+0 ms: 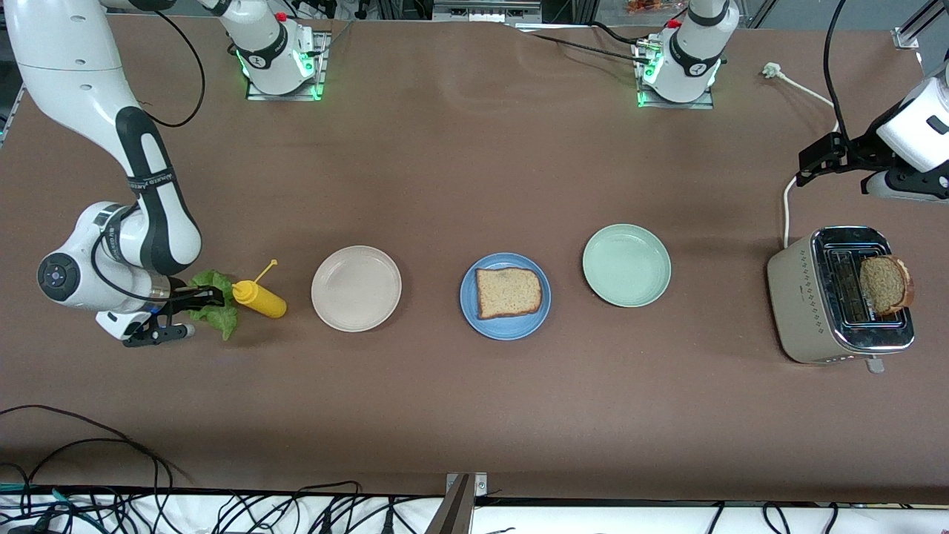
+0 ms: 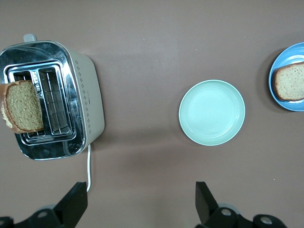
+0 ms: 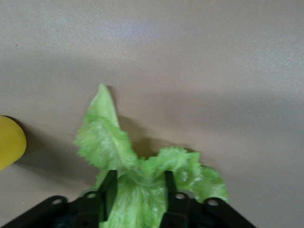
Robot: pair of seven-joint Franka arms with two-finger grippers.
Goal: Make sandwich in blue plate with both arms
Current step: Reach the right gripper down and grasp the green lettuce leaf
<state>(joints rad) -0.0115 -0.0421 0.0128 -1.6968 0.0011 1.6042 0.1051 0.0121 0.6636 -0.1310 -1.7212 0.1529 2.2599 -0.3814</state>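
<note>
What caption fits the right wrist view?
Right gripper fingers closing on the lettuce leaf beside the yellow mustard bottle.

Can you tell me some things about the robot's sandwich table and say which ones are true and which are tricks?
1. One brown bread slice lies on the round blue plate. True.
2. The right gripper is closing on the ruffled green lettuce leaf. True.
3. The pale green plate holds a tomato. False: it holds nothing.
4. The second brown bread slice sits on the beige plate. False: it sticks out of the shiny silver toaster.
5. The left gripper is open, over bare table near the toaster. True.
6. The yellow squeeze bottle stands upright. False: it lies on its side beside the lettuce.
</note>
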